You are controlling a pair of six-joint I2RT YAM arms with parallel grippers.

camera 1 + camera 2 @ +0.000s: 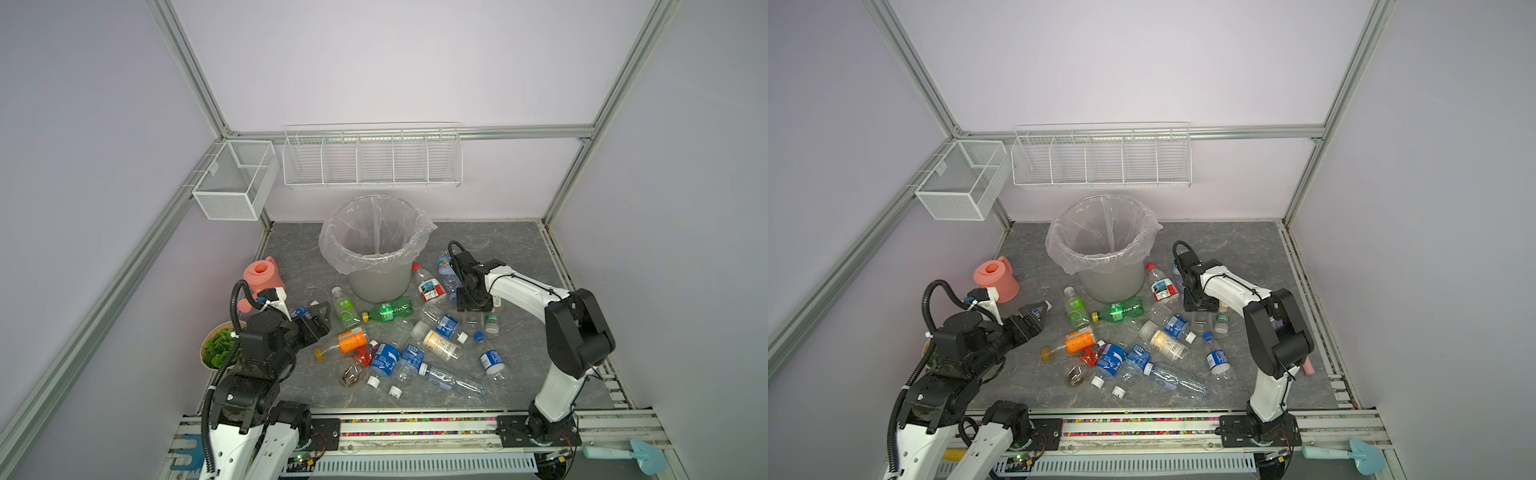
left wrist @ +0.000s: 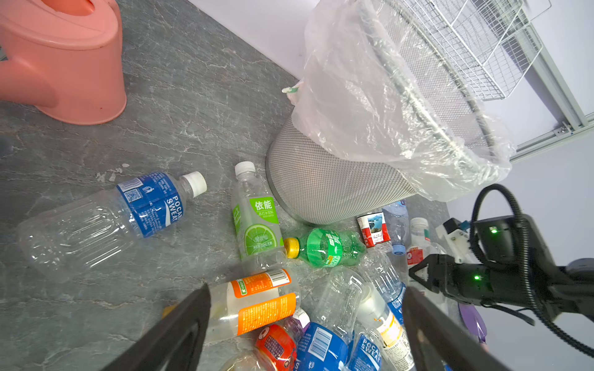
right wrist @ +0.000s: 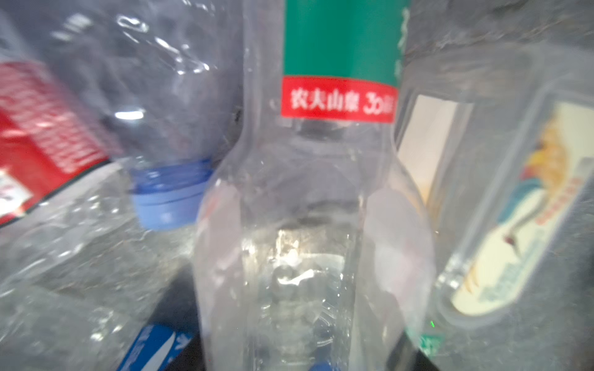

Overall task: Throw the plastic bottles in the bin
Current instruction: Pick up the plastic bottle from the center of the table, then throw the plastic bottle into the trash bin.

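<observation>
1. The bin (image 1: pixel 376 286) stands at centre frame on the tabletop (image 1: pixel 511 249).
2. The plastic bottles (image 1: pixel 384 359) lie piled just below it, overlapping.
3. The left gripper (image 2: pixel 307 289) is in view at the left, over the table, its jaws wide apart and empty.
4. The right gripper (image 1: pixel 473 305) has its jaws hidden among the bottles, so I cannot tell their grip.

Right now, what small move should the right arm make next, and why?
Probably close firmly on the clear bottle with the green and red label. The right gripper is down in the pile beside the bin, and that bottle sits centred in its wrist view. Whether it is gripped can't be seen.
</observation>
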